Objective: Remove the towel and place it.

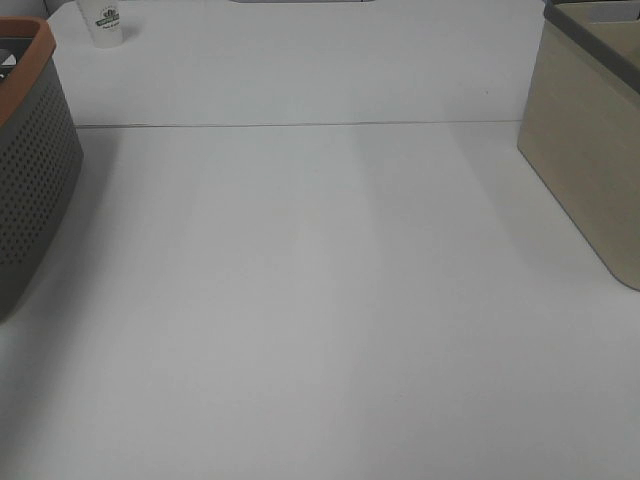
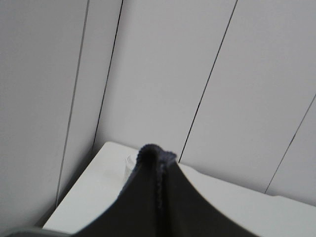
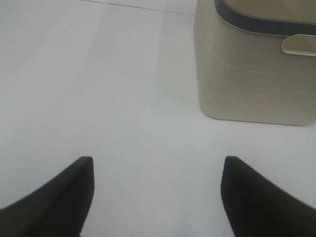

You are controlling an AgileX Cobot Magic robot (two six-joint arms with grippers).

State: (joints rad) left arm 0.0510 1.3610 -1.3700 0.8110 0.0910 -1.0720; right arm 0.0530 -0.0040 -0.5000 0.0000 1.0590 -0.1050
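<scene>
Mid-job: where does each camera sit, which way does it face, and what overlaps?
Exterior high: mounted above, looking down on the table, perforated basket left, beige bin right; no arm shows.
Left wrist: facing the panelled wall; left gripper shut on the towel.
Right wrist: low, facing table and beige bin; right gripper open.
Shared: exterior and right wrist both show the beige bin.

Two black grippers, seen from their wrist cameras.
The right gripper (image 3: 158,160) has two matte, near-black fingers (image 3: 54,202), broad at the base and tapering along a gentle curve to blunt, slightly squared tips, with smooth, plain surfaces. The left gripper (image 2: 160,170) has fingers (image 2: 133,212) of the same dark, smooth finish, their outer edges sweeping inward to a narrow peak.
</scene>
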